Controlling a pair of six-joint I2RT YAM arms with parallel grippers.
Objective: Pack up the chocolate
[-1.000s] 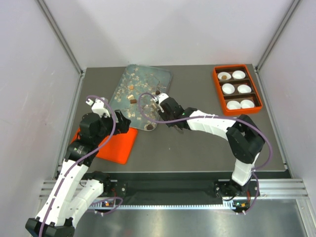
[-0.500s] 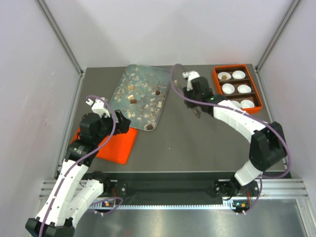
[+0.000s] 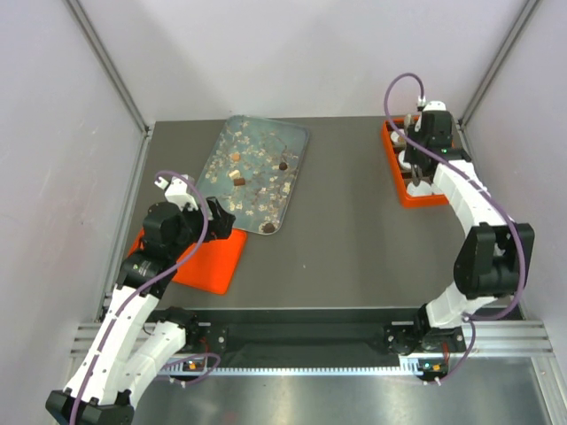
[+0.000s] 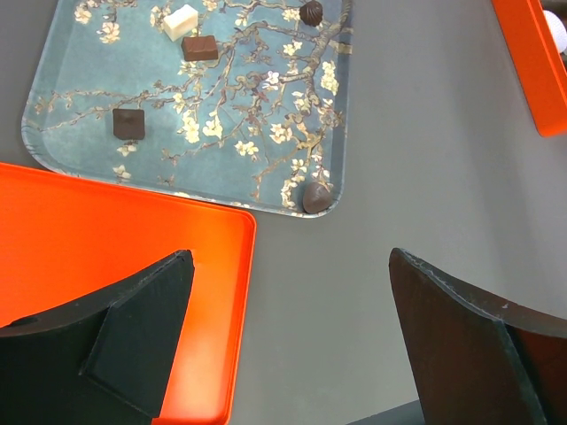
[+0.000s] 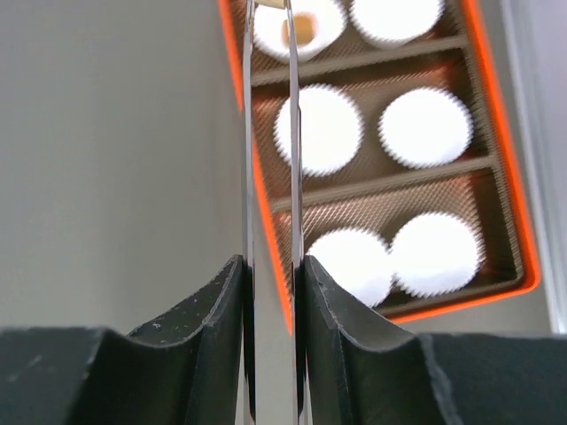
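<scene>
Chocolate pieces [image 3: 283, 165] lie scattered on the floral tray [image 3: 299, 146] toward the far left of the table [image 3: 354, 248]; from above they are mere specks. The right arm [image 3: 461, 190] reaches over the orange box [image 3: 423, 198] at the far right corner and hides most of it.

From the left wrist, five pieces show on the tray, one of them at its near corner. The left gripper [image 4: 292, 345] gapes wide above the orange lid [image 4: 106, 230] and bare table.

From the right wrist, the right gripper [image 5: 272, 301] is clamped on thin metal tongs [image 5: 270, 133]. Their tips are cut off at the top edge, beside a paper cup [image 5: 326, 19] holding a caramel piece [image 5: 303, 28]. The remaining cups are blurred white.
</scene>
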